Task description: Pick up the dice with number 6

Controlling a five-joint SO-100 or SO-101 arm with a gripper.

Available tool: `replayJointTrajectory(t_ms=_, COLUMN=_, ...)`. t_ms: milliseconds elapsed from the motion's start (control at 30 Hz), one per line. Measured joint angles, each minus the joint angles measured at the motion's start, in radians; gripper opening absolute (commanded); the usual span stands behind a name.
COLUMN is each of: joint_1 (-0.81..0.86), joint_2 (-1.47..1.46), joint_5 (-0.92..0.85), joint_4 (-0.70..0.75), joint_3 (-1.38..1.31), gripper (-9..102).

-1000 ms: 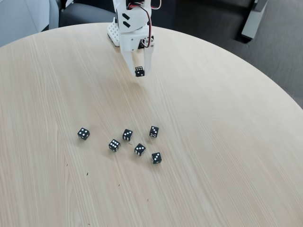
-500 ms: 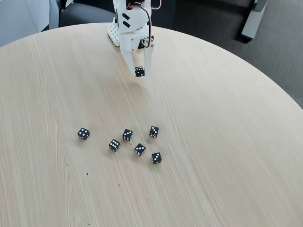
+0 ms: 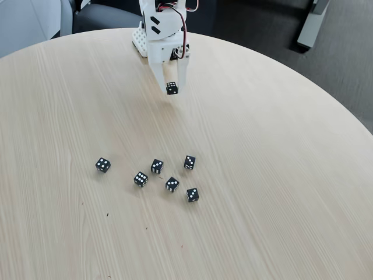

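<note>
Dice with number 6 (image 3: 172, 88) — a small black cube with white pips — sits pinched between the tips of our white plastic two-finger gripper (image 3: 172, 88) in the fixed view, one finger (image 3: 160, 79) on its left side and the other on its right. The fingers point down toward the camera and are drawn in narrow, closed against the cube, which fills the gap between them at their very ends. The cube looks lifted clear of the round pale wooden table (image 3: 262, 175), with a faint shadow just under it, near the far edge of the tabletop. Its pip count is too small for us to read surely.

Well apart from it, nearer the camera, six more small black dice lie on the wood: one alone at the left (image 3: 102, 165), then a loose cluster — one (image 3: 140, 179), one (image 3: 157, 166), one (image 3: 172, 184), one (image 3: 189, 162) and one (image 3: 192, 195). None touches another.
</note>
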Motion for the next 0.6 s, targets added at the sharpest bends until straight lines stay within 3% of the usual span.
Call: replayJointTrajectory(t_ms=600, joint_1=0.000, joint_2=0.000, joint_5=0.006, joint_4=0.000, joint_3=0.000, gripper=4)
